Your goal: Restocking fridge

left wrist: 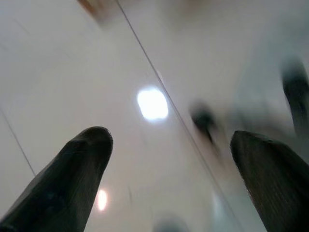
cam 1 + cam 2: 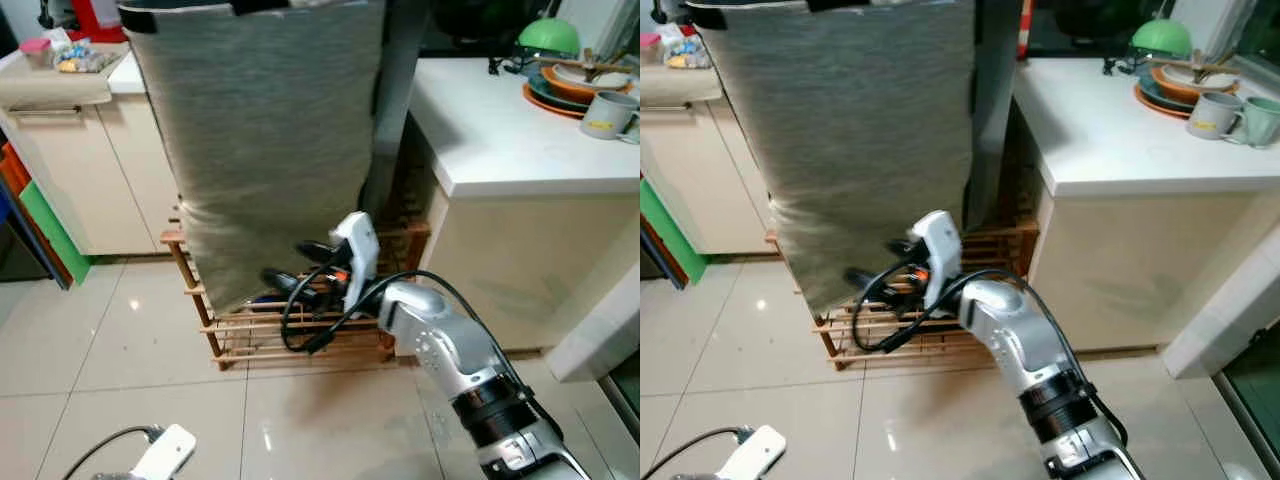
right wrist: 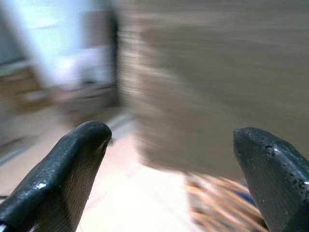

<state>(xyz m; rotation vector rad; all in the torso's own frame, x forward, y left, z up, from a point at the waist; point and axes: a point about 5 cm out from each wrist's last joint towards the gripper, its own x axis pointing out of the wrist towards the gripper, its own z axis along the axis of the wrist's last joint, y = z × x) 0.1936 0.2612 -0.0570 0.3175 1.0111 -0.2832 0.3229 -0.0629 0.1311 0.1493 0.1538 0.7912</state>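
My right gripper (image 2: 298, 266) is held out low in front of a large grey cloth (image 2: 260, 140) that hangs down over a wooden slatted rack (image 2: 300, 345). In the right wrist view its two black fingers (image 3: 72, 164) stand wide apart with nothing between them, and the blurred cloth and rack lie beyond. My left arm's white wrist (image 2: 165, 455) hangs low at the bottom left over the floor. The left gripper (image 1: 169, 159) is open and empty above the glossy tiles. A dark tall panel (image 2: 400, 100) rises behind the cloth.
A white counter (image 2: 500, 140) stands to the right with stacked plates (image 2: 570, 80), a mug (image 2: 607, 113) and a green lid (image 2: 548, 38). Cream cabinets (image 2: 110, 170) line the left. Pale tiled floor (image 2: 150, 350) lies before the rack.
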